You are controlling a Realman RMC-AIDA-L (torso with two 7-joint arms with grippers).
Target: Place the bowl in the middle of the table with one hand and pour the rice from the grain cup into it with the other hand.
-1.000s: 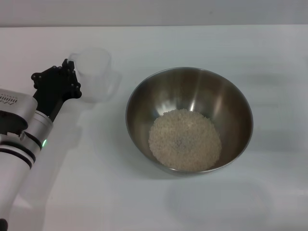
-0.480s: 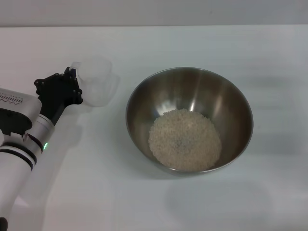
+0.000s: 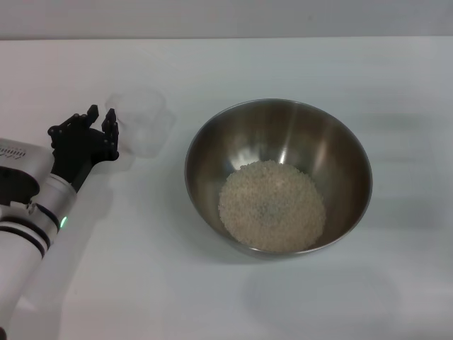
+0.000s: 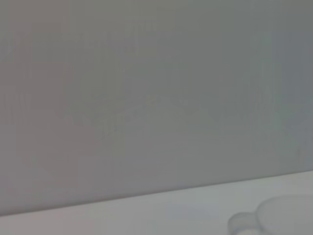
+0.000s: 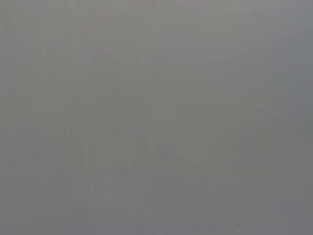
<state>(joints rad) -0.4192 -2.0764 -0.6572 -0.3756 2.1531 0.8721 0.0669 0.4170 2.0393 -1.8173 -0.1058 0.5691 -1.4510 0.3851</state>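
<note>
The bowl [image 3: 278, 176] sits near the middle of the table [image 3: 233, 297], a touch toward 3 o'clock of centre, upright, with the rice [image 3: 272, 205] piled in its bottom. No grains show on the tabletop around it, so the pour looks done. The cup [image 3: 139, 122] stands upright at about 9 to 10 o'clock from the bowl, apart from its rim, and looks empty; its edge also shows faintly in the left wrist view [image 4: 274, 220].

The left gripper [image 3: 101, 122] lies just at 9 o'clock of the cup, its black fingers [image 3: 110, 121] parted and holding nothing, the tips close to the cup wall; whether they touch it I cannot tell. The right gripper is out of sight in every view, and its wrist camera shows only blank grey.

The step in hand reads as letting go and clearing away. To do it well, the left arm should back straight off toward 8 o'clock, along its own forearm line, with the fingers kept spread so neither tip drags the light cup over. A sideways sweep toward 3 o'clock would risk knocking the cup into the bowl. Lifting slightly before retreating gives extra margin
</note>
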